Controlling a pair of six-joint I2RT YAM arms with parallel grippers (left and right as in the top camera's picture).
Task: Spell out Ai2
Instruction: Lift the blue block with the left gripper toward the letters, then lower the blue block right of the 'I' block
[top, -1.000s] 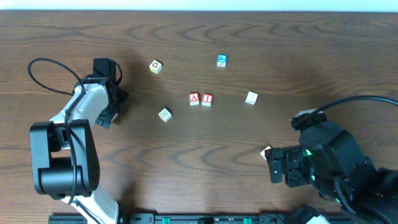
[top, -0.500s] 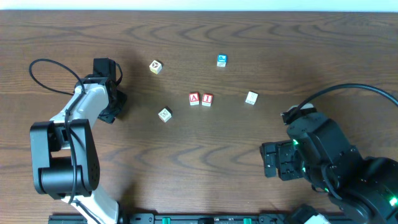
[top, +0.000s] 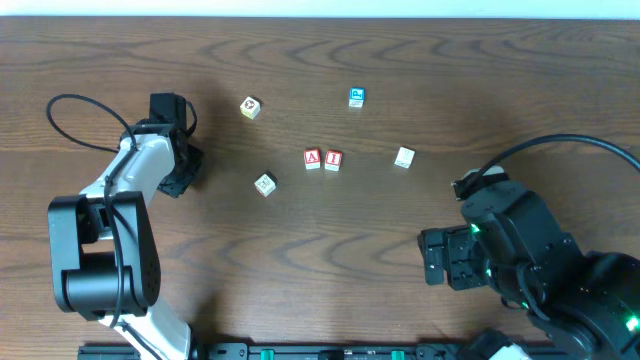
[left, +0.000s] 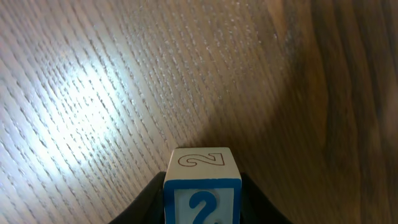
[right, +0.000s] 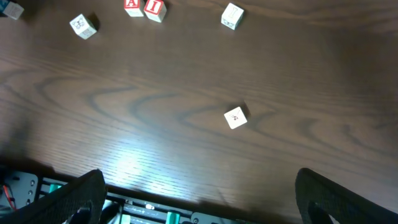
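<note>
A white block with a blue 2 (left: 202, 163) stands on the wood table between the dark fingers of my left gripper (left: 202, 196), which press on both its sides. From overhead, the left gripper (top: 181, 178) is at the left and hides that block. The red A block (top: 313, 159) and red i block (top: 333, 159) sit side by side at the table's middle. They also show at the top of the right wrist view, as A (right: 133, 6) and i (right: 154, 7). At the lower right my right gripper (top: 431, 258) hangs wide open and holds nothing.
Loose blocks lie around: one at the back left (top: 250, 107), a blue one at the back (top: 357, 97), a white one right of the letters (top: 404, 157), and one front left (top: 264, 184). A small white block (right: 235, 117) lies ahead of my right gripper (right: 205, 199).
The left jaws have closed in onto the 2 block. The right arm shifted a little left and toward the back, covering the small white block from overhead.
</note>
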